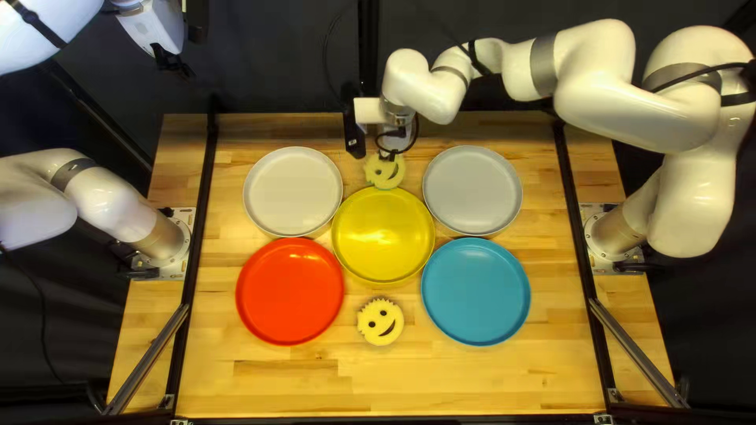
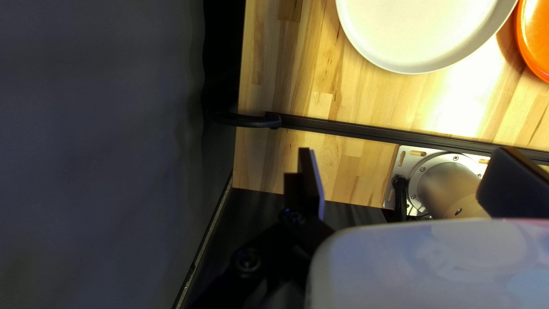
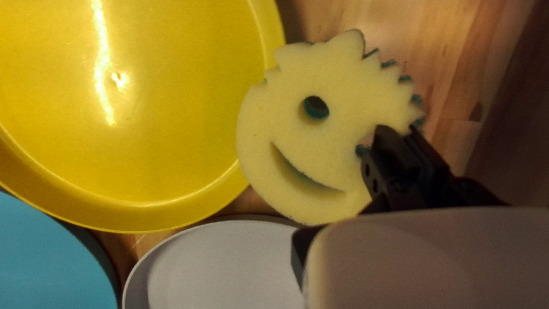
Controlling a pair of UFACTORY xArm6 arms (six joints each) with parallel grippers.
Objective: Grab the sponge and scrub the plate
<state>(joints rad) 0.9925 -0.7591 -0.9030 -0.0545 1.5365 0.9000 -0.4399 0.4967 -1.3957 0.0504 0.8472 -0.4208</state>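
R pincer [image 1: 390, 155] grips smiley sponge [image 1: 376, 175] — by yel. plate [image 1: 383, 236], far side.

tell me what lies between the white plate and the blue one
The yellow plate lies between the white plate and the blue plate, as the top left view shows.
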